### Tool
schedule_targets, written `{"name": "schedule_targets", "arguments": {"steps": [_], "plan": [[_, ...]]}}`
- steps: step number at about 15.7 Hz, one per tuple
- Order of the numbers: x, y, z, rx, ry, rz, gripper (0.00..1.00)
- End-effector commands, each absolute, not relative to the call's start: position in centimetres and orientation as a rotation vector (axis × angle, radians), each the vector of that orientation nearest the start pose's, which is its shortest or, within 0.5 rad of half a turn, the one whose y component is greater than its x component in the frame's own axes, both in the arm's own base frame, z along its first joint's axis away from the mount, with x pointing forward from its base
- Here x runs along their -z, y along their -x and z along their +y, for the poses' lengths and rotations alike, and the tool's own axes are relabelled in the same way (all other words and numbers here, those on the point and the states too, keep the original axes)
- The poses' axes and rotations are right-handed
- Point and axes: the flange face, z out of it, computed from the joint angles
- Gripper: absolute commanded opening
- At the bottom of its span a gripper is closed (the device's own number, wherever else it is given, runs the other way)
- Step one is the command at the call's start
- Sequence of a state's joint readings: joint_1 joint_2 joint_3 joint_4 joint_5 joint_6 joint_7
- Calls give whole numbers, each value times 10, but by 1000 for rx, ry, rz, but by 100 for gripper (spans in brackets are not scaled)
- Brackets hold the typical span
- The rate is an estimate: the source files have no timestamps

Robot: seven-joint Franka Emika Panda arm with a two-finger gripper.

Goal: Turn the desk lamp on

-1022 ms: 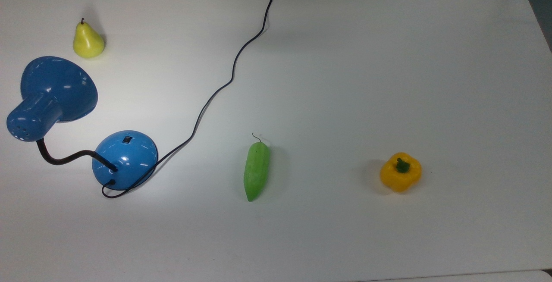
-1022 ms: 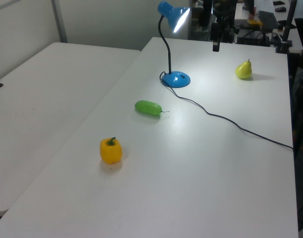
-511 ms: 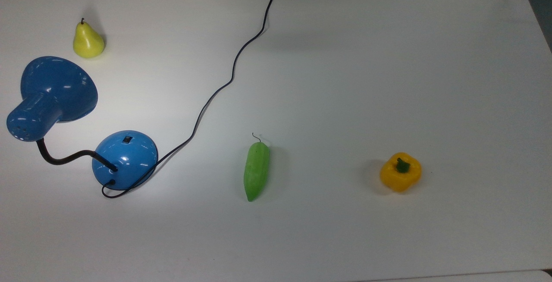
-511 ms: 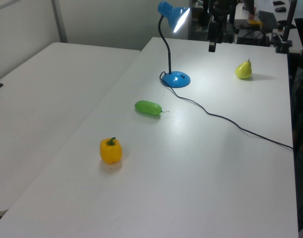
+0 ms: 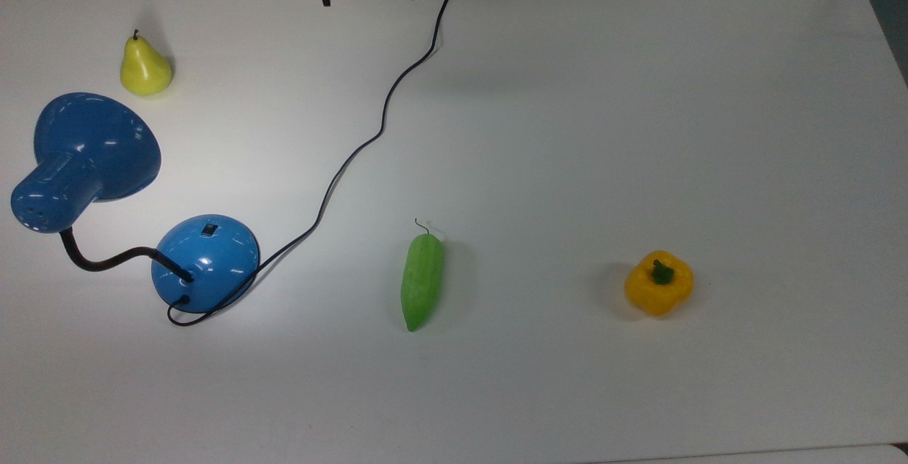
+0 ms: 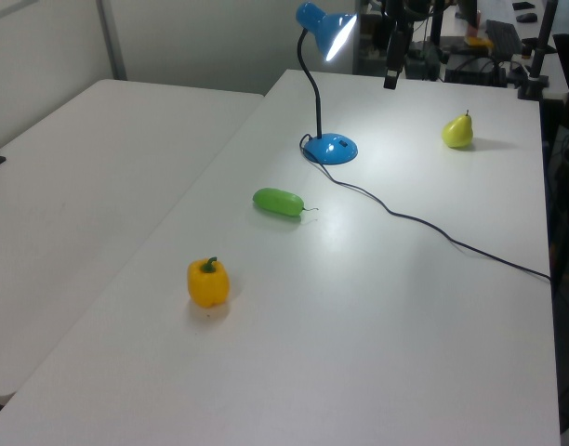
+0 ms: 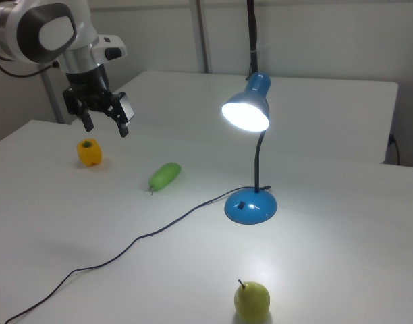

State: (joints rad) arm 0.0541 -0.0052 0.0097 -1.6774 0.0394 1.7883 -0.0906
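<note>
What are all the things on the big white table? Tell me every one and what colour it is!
desk lamp: one, shiny blue with a black bendy neck, near the top view's left edge; its bulb is glowing in the right view.
cord: one, black, snaking from the lamp's base to the far edge of the table in the top view.
pear: one, yellow, standing above the lamp's shade in the top view.
cucumber: one, green, lying near the middle of the table.
bell pepper: one, yellow with a green stem, toward the top view's right.
table: one, white, under everything.
gripper: one, black, on a white and grey arm, open, in the air above the table and holding nothing.
</note>
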Motion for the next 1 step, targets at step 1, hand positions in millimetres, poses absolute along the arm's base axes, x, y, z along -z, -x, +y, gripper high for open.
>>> {"name": "schedule_targets", "arguments": {"steps": [1], "plan": [[-597,-570,38,201,3084,-256,100]]}}
